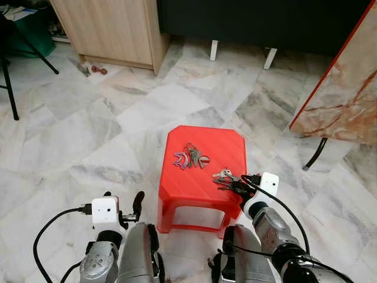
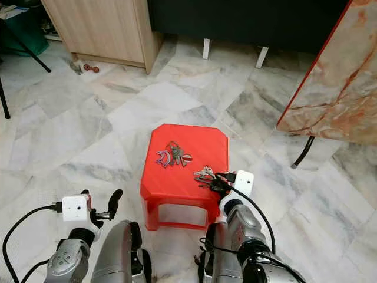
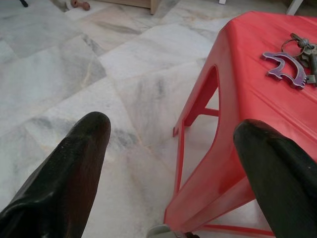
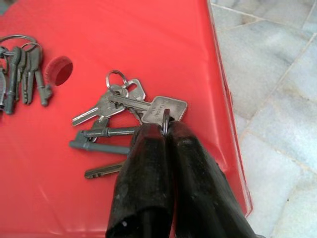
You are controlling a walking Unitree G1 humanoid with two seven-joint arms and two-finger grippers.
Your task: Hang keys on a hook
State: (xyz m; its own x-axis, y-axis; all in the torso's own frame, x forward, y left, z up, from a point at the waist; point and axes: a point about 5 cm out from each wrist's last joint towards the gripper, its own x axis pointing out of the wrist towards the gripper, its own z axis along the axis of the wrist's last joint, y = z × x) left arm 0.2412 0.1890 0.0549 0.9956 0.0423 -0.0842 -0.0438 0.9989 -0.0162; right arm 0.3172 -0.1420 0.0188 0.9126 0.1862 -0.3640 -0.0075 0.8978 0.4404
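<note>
A red plastic stool [image 1: 206, 177] stands on the marble floor just ahead of me. Near its right front edge lies a bunch of silver and grey keys [image 4: 119, 106]. My right gripper [image 4: 166, 126] is shut on that bunch's ring, reaching over the stool's edge [image 1: 238, 186]. A second bunch with a purple tag [image 1: 189, 157] lies free at the middle of the seat. My left gripper [image 1: 123, 199] hangs open, low and to the left of the stool, with nothing between its fingers [image 3: 74, 163].
A light wooden cabinet [image 1: 118, 29] stands at the back left, with dark furniture on white legs [image 1: 265, 23] behind the stool. A marble-patterned panel with a red edge [image 1: 347, 94] leans in on the right. Black stand legs [image 1: 9, 88] are at far left.
</note>
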